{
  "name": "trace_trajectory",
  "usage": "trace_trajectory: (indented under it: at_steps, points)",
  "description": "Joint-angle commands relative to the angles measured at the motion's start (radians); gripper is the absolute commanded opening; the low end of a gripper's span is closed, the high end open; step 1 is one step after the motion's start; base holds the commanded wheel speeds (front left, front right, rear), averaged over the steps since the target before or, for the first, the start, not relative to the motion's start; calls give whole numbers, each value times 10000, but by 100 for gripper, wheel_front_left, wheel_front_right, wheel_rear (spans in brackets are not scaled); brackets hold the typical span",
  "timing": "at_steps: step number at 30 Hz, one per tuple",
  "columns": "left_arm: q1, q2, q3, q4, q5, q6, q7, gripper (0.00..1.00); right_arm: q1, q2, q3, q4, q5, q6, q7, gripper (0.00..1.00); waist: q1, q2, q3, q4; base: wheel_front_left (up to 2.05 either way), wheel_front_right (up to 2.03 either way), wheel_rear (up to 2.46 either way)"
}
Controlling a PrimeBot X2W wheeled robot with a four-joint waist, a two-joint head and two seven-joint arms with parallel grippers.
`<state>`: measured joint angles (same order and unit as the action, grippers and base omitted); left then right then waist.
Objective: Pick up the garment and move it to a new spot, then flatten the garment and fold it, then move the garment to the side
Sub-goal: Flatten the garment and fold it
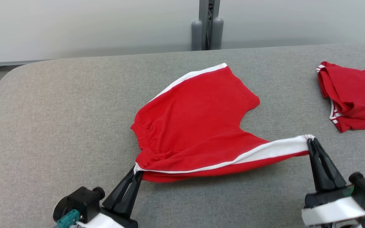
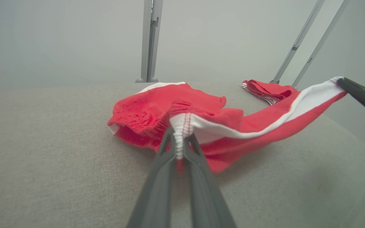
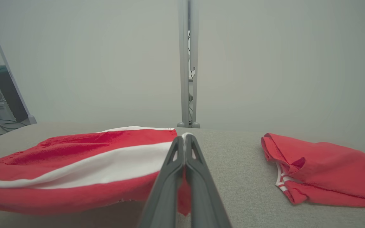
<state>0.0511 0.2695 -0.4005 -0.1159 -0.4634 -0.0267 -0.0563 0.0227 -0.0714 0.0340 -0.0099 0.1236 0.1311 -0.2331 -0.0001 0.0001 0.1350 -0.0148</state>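
Note:
The garment [image 1: 195,117] is a pair of red shorts with a white side stripe, spread over the middle of the grey table. My left gripper [image 1: 137,172] is shut on its waistband corner [image 2: 180,133] at the near left. At the near right, my right gripper [image 1: 310,140] is shut on the hem corner of the striped leg [image 3: 112,164]. The near edge of the garment hangs stretched between the two grippers, a little above the table. The far leg lies flat on the cloth.
A second red garment [image 1: 355,95] with white trim lies bunched at the right edge of the table [image 1: 59,120], also seen as the red garment [image 3: 322,171] in the right wrist view. A grey post [image 1: 208,25] stands behind the table's far edge.

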Motion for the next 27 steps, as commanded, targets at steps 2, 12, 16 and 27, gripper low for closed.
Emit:
trace_trajectory:
  at_steps: [2,12,16,27]
  points:
    - [-473,-111,-52,0,-104,-95,174,0,-575,-184,-31,193,124,-6,301,0,1,-1,193,123,0,0,0]
    - [-2171,-1463,31,1332,-2312,-536,1323,0,-3343,-987,114,2326,323,-6,1309,0,1,-1,951,705,0,0,0]
    - [-3041,-1798,191,1796,-3138,-558,1694,0,-4825,-1466,472,3534,371,-6,1417,0,1,-1,1413,925,0,0,0]
    - [-4805,-2062,365,3128,-3432,-51,1292,0,-8612,-1977,1923,7192,335,-6,806,0,1,-1,2558,1559,0,0,0]
